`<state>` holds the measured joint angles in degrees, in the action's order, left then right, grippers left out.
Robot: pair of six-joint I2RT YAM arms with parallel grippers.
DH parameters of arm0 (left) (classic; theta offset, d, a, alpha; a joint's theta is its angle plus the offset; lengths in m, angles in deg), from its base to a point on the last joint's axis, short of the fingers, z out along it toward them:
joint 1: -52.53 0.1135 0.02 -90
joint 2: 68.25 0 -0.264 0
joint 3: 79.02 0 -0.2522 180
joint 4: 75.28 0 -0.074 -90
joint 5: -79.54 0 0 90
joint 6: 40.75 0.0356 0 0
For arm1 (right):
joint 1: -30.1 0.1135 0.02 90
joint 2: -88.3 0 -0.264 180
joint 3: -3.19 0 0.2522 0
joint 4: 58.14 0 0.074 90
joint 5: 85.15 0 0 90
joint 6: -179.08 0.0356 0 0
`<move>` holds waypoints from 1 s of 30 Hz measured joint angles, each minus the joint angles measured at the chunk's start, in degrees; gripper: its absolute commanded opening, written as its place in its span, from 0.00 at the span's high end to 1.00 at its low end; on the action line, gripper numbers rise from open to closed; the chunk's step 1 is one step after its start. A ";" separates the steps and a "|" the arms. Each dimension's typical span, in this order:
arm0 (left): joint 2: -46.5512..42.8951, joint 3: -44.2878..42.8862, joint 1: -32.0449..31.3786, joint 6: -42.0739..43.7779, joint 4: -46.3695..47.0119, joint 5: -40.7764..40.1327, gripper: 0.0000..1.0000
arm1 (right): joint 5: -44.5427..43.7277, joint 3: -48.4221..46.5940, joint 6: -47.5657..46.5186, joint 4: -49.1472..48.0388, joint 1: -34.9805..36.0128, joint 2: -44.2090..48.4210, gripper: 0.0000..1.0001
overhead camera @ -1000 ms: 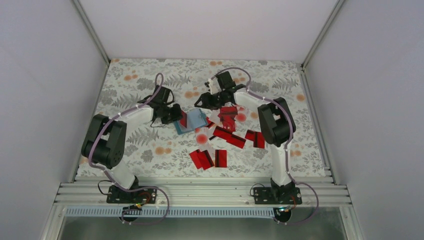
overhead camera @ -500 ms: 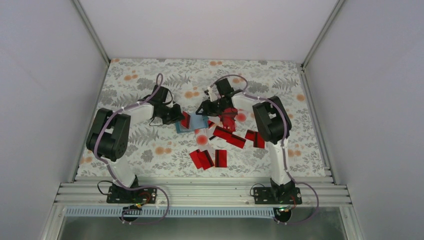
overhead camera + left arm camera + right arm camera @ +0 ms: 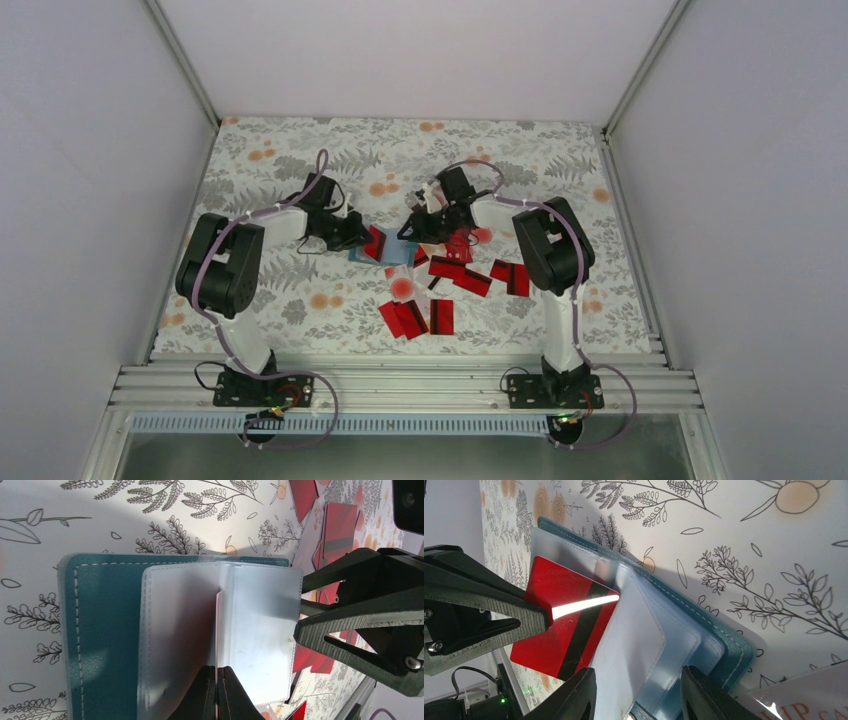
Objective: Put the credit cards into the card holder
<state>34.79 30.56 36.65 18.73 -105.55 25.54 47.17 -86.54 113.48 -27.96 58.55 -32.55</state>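
Mid-table, the card holder lies open. The left gripper pinches one credit card, feeding it into a clear sleeve. The right gripper straddles the sleeve stack, jaws spread. Next, I reckon: steady the holder and push the card home.

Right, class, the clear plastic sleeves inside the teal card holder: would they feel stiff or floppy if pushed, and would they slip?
Probably floppy: the clear sleeves fan out over the card holder in curved layers rather than lying flat. Likely slippery, since their surface looks smooth and glossy, and a credit card appears partly slid under one. Probably light too, being so thin.
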 measured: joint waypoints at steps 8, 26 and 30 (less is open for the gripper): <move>1.33 0.02 0.37 2.82 0.39 3.26 0.98 | -0.11 0.13 -0.04 -0.13 0.00 0.00 0.57; 6.54 -2.93 1.29 6.56 -0.07 9.92 0.98 | -0.59 -0.28 -2.56 1.14 0.04 0.00 0.57; 6.78 -2.93 1.42 6.51 0.17 9.94 0.98 | -0.74 -0.33 -3.85 1.86 0.09 0.04 0.57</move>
<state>41.57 27.63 38.07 25.24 -105.38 35.49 46.43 -86.86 109.63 -26.10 58.63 -32.51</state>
